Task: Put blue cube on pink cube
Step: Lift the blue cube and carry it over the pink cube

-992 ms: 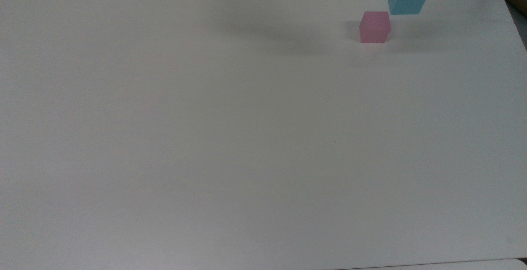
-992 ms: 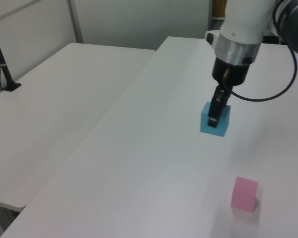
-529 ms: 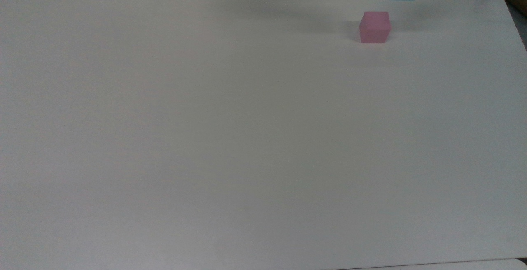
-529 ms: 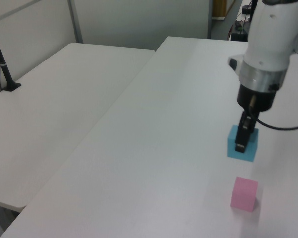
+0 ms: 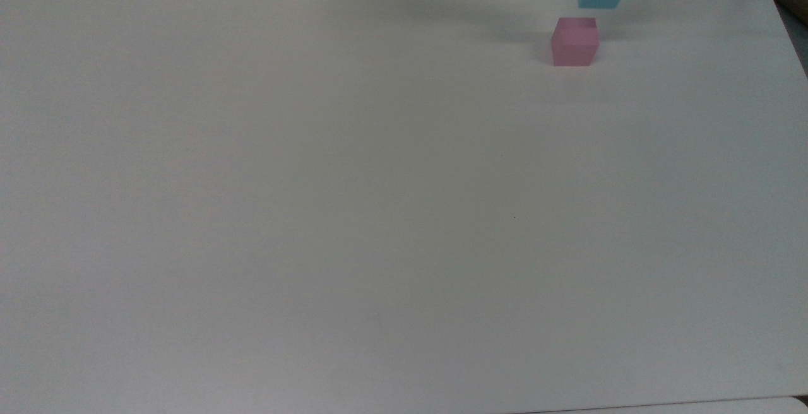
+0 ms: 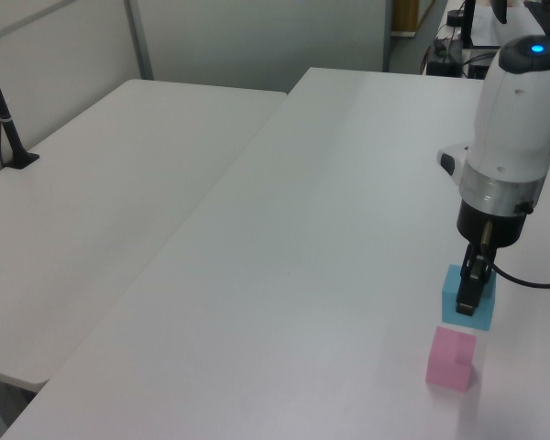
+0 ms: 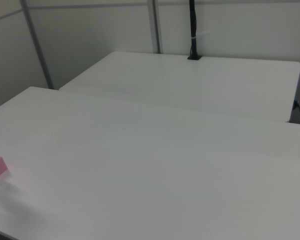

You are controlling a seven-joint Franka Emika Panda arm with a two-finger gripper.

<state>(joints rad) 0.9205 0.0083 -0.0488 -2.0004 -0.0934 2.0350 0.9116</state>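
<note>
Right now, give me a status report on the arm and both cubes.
Gripper jaws shut on blue cube, held in the air. Pink cube alone on white table, just below, not yet touched. Nothing in the way between them.

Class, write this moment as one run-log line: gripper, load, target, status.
gripper: shut on blue cube | load: airborne, near pink cube | target: alone on table | status: not stacked

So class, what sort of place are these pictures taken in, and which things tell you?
Probably a robotics lab or test room: plain white tables pushed side by side, grey partition walls behind them, and a robot arm whose tool holds a blue cube above a pink cube.
</note>
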